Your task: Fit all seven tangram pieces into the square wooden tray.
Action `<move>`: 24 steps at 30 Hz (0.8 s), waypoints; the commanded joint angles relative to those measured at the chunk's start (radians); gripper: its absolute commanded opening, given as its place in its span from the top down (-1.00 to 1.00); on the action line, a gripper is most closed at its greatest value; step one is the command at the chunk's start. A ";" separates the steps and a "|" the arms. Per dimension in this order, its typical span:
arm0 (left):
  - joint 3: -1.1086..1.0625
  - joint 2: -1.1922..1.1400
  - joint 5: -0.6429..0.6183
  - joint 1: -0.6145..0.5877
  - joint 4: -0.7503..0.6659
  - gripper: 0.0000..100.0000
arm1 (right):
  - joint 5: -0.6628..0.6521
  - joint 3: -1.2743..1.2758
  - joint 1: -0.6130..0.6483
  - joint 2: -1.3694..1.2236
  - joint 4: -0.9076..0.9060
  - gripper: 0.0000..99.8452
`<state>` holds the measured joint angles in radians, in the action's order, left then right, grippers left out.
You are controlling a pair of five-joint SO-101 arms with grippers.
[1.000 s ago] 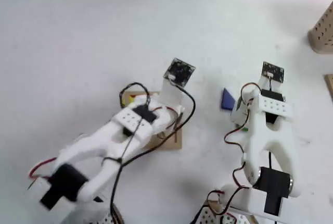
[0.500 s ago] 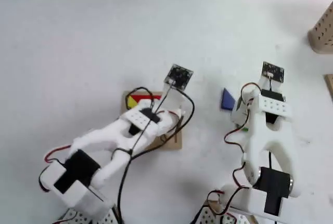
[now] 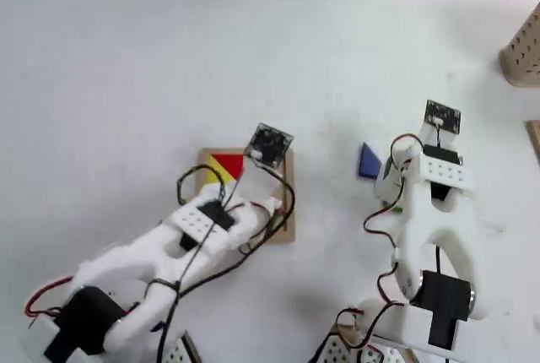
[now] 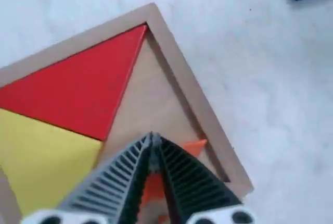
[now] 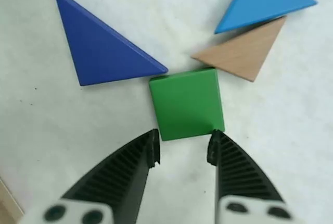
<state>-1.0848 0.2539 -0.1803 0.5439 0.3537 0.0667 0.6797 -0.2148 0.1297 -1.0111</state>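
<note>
Right now the left hand [image 4: 153,141] is hanging over the square wooden tray [image 4: 200,107], its two fingers pressed together at the tips. Beneath it an orange piece [image 4: 195,148] is lying on the tray floor close against the rim; I cannot tell whether the fingers are touching it. A red triangle [image 4: 78,91] is sitting in the tray with one point tucked into a corner, and a yellow piece [image 4: 41,156] is lying edge to edge with it. Bare wood is showing between the red triangle and the orange piece.

Well apart from the tray, the right hand [image 5: 183,148] is hovering over the white table [image 3: 126,67]. Its fingers are standing parted about as wide as the green square [image 5: 186,102], whose nearest edge is lying just at the fingertips. A dark blue triangle [image 5: 101,47] is lying beside the square, one tip almost meeting its corner. A wood-coloured triangle [image 5: 244,52] is resting near the square's other corner, with a light blue triangle [image 5: 263,0] lying along its far edge.
</note>
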 commanded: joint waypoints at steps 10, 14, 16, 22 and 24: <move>0.061 0.044 -0.006 -0.016 0.003 0.96 | -0.009 -0.034 0.010 0.004 0.007 0.69; 0.101 0.042 0.135 -0.033 0.058 0.96 | -0.009 -0.034 0.010 0.004 0.007 0.69; 0.104 0.042 0.204 -0.050 0.071 0.96 | -0.009 -0.034 0.010 0.004 0.007 0.69; 0.095 0.042 0.226 -0.094 0.130 0.95 | -0.009 -0.034 0.012 0.004 0.007 0.69; 0.095 0.042 0.227 -0.094 0.141 0.95 | -0.009 -0.034 0.024 0.004 0.005 0.69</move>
<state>-1.0280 0.2631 0.0361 0.4626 0.4672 0.0667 0.6797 -0.2117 0.1297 -1.0111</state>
